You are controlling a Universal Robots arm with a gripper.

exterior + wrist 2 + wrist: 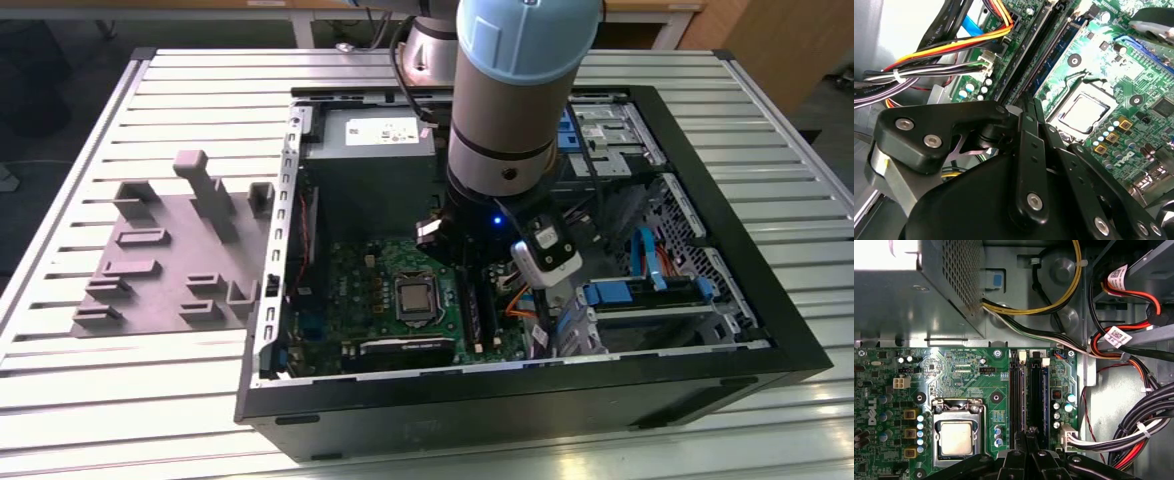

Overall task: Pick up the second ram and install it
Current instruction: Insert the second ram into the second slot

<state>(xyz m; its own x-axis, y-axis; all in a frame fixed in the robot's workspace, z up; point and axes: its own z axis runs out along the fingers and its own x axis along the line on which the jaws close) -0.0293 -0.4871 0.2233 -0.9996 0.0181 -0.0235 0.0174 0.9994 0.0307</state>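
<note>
Slatted table (160, 90) | pincer (1027, 436) over slots (1024, 395) | ram unclear

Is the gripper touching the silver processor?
Apart. In the first wrist view the gripper sits over the black memory slots, with bare green board between it and the processor.

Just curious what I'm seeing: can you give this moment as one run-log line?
arm: inside open computer case | hand: low over the memory slots beside the processor | blue-green memory stick: seated in a slot

Gripper (1029, 107) jaws' tips hidden behind linkage; arm (514, 90) top cut off.
</note>
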